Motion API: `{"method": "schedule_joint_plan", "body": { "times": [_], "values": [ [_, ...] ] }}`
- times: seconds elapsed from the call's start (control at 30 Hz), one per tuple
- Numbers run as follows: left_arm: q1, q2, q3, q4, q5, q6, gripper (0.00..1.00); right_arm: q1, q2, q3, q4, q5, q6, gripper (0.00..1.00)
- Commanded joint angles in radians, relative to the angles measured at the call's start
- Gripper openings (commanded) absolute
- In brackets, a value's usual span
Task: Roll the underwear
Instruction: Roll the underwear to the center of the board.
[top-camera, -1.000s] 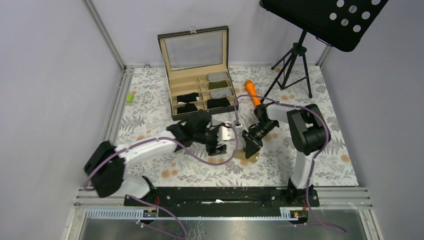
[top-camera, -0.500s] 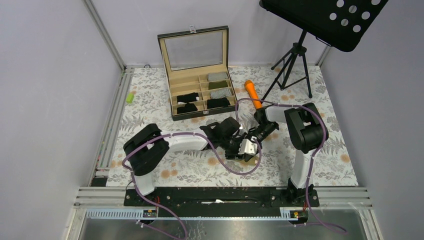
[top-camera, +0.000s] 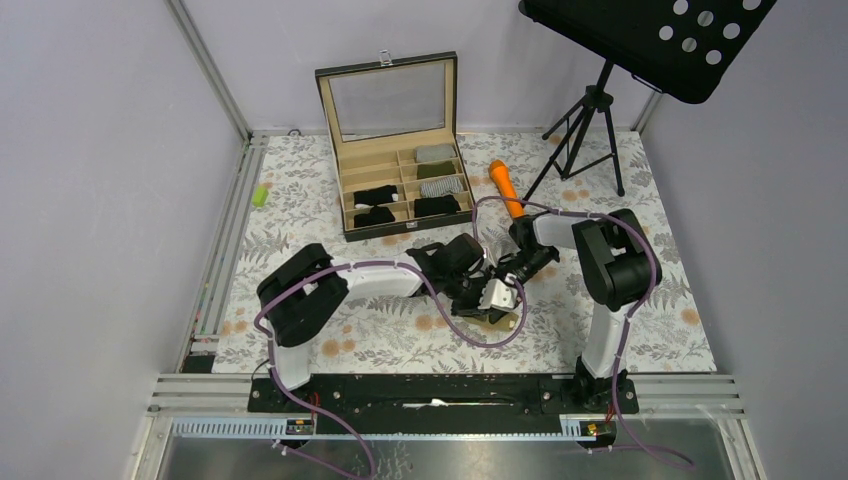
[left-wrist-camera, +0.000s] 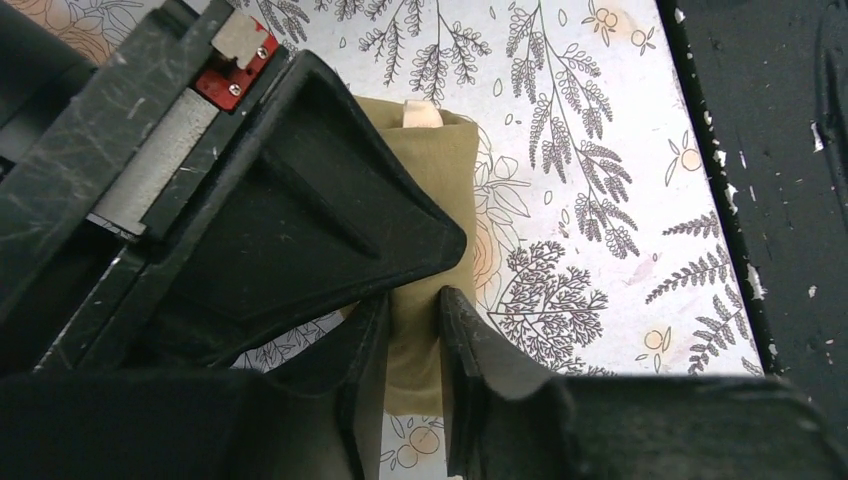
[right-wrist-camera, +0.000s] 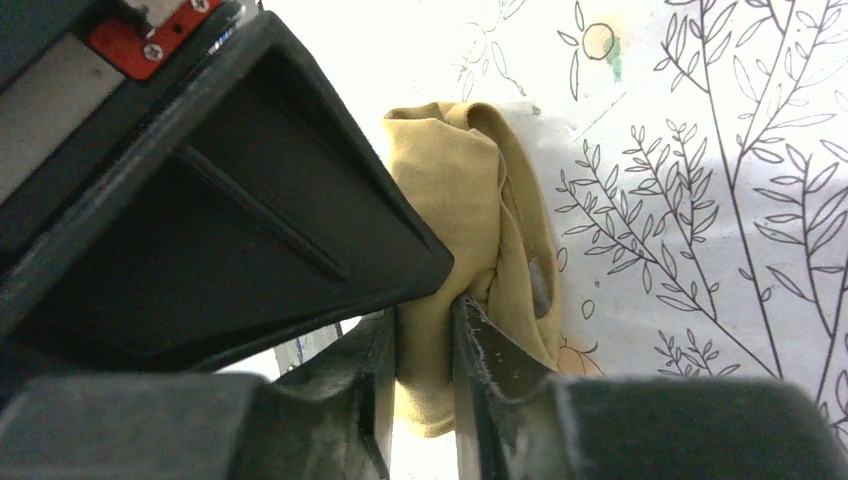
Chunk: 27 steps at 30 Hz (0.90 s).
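Observation:
The olive-tan underwear (left-wrist-camera: 440, 190) lies folded on the floral mat, mid table. My left gripper (left-wrist-camera: 412, 330) is shut on one end of it. My right gripper (right-wrist-camera: 422, 345) is shut on the other end of the olive-tan underwear (right-wrist-camera: 470, 190), where the cloth bunches in folds. In the top view both grippers meet over it, left gripper (top-camera: 490, 300) and right gripper (top-camera: 500, 283), and almost hide the underwear (top-camera: 512, 315). Black and grey rolled pieces sit in the wooden box (top-camera: 352, 190). No navy piece shows.
An orange carrot-shaped stick (top-camera: 505, 186) lies right of the box. A small light-green cylinder (top-camera: 260, 194) lies at the left edge. A music stand tripod (top-camera: 583, 130) stands at the back right. Purple cables trail from both arms.
My left arm swung right from the box front to the olive-tan underwear and closed on it beside the right gripper. The right gripper stayed on the cloth.

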Motion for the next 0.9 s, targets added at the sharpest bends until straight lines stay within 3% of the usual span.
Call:
{"method": "schedule_joint_plan", "body": {
  "times": [0.0, 0.13, 0.3, 0.43, 0.57, 0.7, 0.8, 0.87],
  "values": [
    [-0.013, 0.042, 0.021, 0.009, 0.039, -0.014, 0.14, 0.009, -0.012, -0.035, 0.086, 0.164, -0.013, 0.3],
    [-0.013, 0.05, 0.047, -0.06, 0.052, -0.013, 0.0, -0.016, -0.091, 0.096, -0.05, 0.137, -0.039, 0.58],
    [-0.012, 0.064, 0.086, -0.146, 0.042, -0.006, 0.0, -0.117, -0.167, 0.369, -0.254, 0.125, -0.088, 0.61],
    [-0.012, 0.092, 0.139, -0.212, -0.005, -0.035, 0.0, -0.272, -0.279, 0.509, -0.21, 0.159, 0.047, 0.61],
    [-0.01, 0.143, 0.231, -0.308, 0.009, -0.106, 0.0, -0.401, -0.513, 0.414, 0.038, 0.284, 0.336, 0.64],
    [0.012, 0.282, 0.402, -0.492, 0.145, -0.221, 0.0, -0.404, -0.803, 0.222, 0.152, 0.395, 0.369, 0.71],
    [0.04, 0.369, 0.488, -0.555, 0.232, -0.303, 0.0, -0.404, -1.056, 0.065, 0.226, 0.507, 0.455, 0.86],
    [0.065, 0.425, 0.523, -0.556, 0.245, -0.36, 0.0, -0.404, -1.15, 0.045, 0.158, 0.449, 0.448, 0.84]
  ]
}}
